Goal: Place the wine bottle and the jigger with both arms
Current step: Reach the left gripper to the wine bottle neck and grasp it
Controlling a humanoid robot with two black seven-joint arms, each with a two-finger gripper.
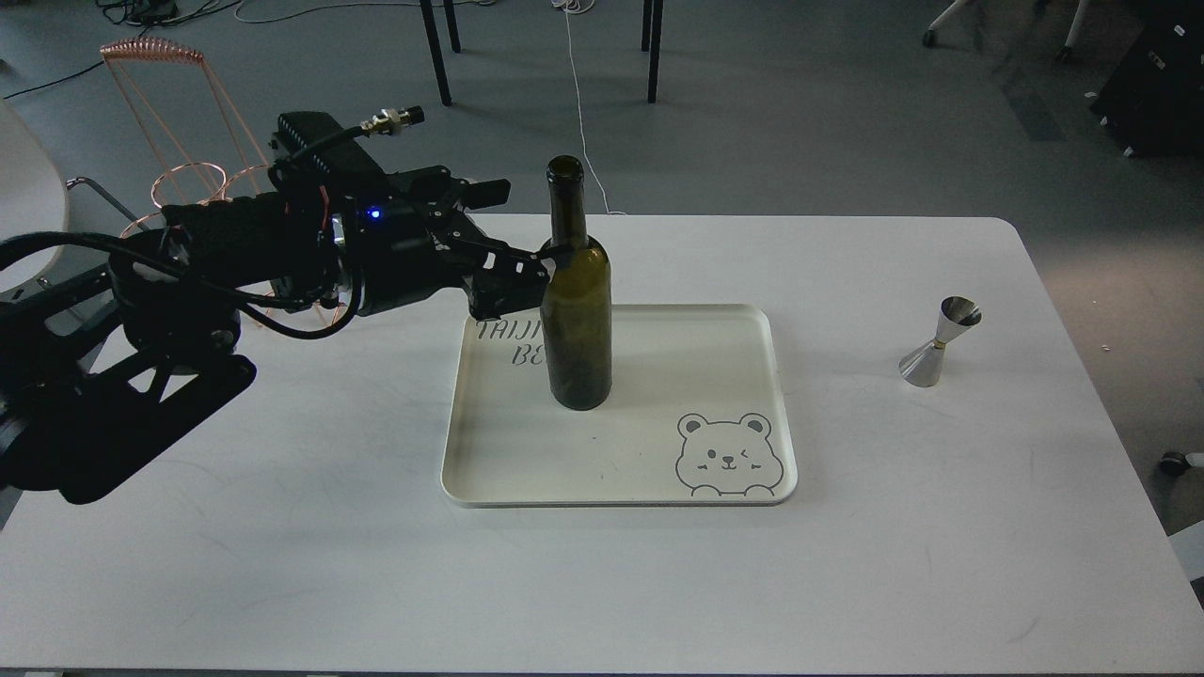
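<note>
Hand (pixel 538 268) of the left arm sits against the wine bottle (pixel 576 310) at shoulder height, one finger (pixel 550 252) hooked across the glass. Looks open, tho the far finger is hidden behind the bottle, so can't be sure. Bottle stands upright on the tray (pixel 752 414), left-centre, base flat. Risk: tall, narrow thing w/ hand up high; any sideways drag as the hand moves could tip it, prob onto the tray rim. Jigger (pixel 939 343) stands well apart to the right on the counter (pixel 282 564), untouched; right arm not in view. It's small, shiny and waisted, so a slip or knock-over seems likely.
</note>
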